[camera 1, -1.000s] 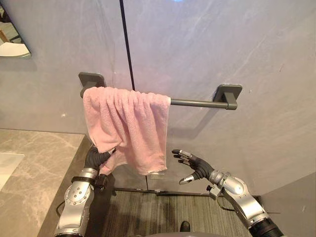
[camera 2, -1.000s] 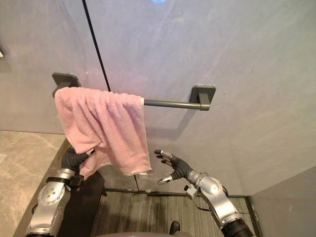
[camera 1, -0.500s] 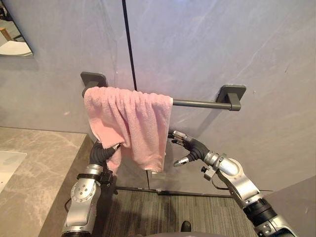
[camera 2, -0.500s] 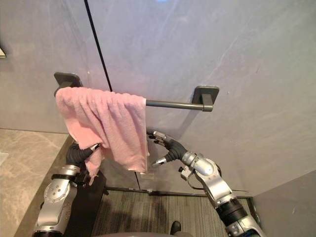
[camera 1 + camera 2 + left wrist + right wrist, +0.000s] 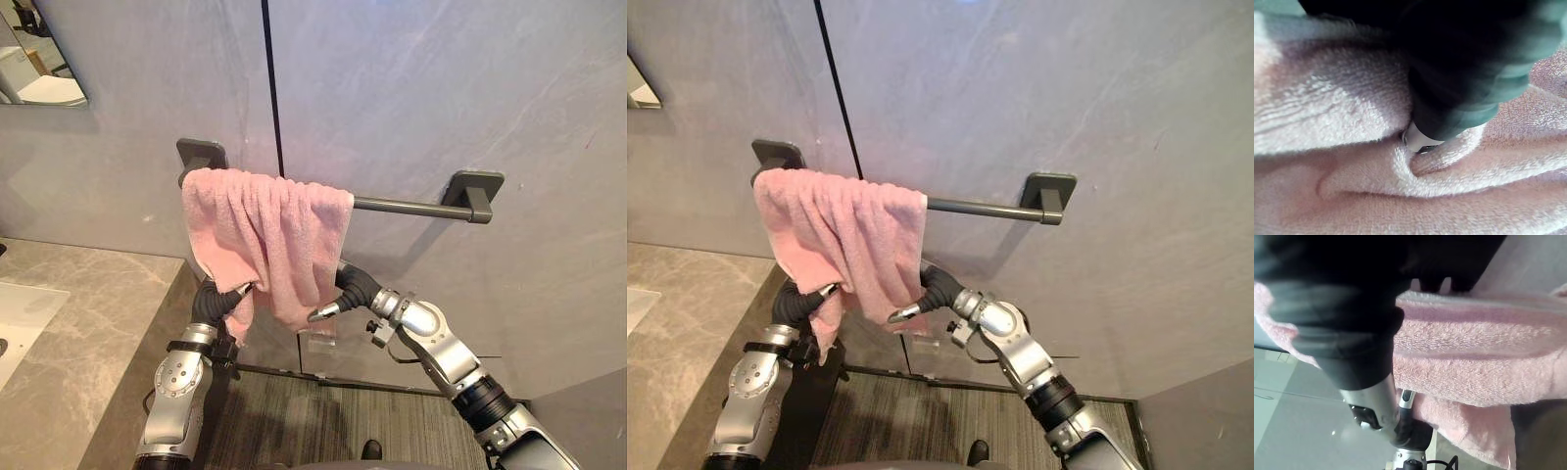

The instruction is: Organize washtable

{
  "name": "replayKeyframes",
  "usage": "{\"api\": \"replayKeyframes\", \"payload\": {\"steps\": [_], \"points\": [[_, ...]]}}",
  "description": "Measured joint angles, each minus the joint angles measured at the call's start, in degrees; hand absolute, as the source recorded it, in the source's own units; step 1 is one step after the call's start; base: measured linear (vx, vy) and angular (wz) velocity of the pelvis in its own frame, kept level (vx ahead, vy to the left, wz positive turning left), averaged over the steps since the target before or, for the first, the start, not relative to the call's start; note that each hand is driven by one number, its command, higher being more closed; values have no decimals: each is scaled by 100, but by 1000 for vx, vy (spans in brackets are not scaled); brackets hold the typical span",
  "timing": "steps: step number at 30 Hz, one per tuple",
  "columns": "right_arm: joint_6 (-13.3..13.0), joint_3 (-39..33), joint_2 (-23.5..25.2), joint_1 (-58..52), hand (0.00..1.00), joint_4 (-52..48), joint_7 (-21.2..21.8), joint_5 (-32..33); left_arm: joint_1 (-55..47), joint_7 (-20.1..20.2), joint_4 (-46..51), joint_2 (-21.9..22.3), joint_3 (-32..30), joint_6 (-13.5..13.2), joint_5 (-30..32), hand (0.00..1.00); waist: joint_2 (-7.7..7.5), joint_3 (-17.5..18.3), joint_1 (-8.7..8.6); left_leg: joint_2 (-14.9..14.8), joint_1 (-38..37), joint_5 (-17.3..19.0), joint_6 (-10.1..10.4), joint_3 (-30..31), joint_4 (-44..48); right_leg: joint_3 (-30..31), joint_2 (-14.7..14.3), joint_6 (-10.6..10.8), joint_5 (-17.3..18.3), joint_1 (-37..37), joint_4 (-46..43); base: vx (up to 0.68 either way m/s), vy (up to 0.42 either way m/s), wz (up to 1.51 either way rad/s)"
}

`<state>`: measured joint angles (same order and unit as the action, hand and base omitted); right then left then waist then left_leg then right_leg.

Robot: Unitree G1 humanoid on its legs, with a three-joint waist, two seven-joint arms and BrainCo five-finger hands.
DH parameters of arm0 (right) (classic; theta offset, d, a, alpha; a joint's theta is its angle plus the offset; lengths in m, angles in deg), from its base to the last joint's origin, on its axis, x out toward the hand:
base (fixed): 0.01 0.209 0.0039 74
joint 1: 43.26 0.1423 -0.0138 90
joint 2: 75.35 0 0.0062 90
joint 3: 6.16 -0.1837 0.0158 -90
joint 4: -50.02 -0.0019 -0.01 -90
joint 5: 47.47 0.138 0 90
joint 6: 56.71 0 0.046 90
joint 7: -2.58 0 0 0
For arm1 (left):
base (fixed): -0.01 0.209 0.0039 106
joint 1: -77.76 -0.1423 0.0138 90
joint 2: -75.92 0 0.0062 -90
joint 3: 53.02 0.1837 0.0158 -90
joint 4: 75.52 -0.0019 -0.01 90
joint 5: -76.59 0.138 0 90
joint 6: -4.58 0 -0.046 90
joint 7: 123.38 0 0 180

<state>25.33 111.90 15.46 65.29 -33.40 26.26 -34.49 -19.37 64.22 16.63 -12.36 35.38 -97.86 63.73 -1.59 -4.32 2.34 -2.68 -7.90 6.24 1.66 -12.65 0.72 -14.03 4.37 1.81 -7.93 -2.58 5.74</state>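
Left eye view: left hand [image 5: 214, 300], right hand [image 5: 353, 285] raised into pink towel [image 5: 269, 230].

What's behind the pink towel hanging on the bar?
Behind the towel, left hand and right hand reach in low, each partly covered. It hides the left stretch of the bar.

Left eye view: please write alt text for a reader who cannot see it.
A pink towel hangs bunched over the left end of a dark wall bar. The left hand and right hand reach its lower edge from below.
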Motion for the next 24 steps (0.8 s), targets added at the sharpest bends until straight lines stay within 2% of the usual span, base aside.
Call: {"api": "replayKeyframes", "payload": {"steps": [3,24], "points": [[9,12,139,74,100,190,-1,120,11,0,0,0,74,0,0,100,2,1,22,6,-4,-30,5,17,-49,-15,2,-3,2,10,0,-21,0,3],[51,106,133,129,100,350,141,215,56,156,-1,115,141,6,4,100,0,6,4,16,-89,-137,9,18,-211,-21,-2,-6,5,0,1,-12,0,0]]}}
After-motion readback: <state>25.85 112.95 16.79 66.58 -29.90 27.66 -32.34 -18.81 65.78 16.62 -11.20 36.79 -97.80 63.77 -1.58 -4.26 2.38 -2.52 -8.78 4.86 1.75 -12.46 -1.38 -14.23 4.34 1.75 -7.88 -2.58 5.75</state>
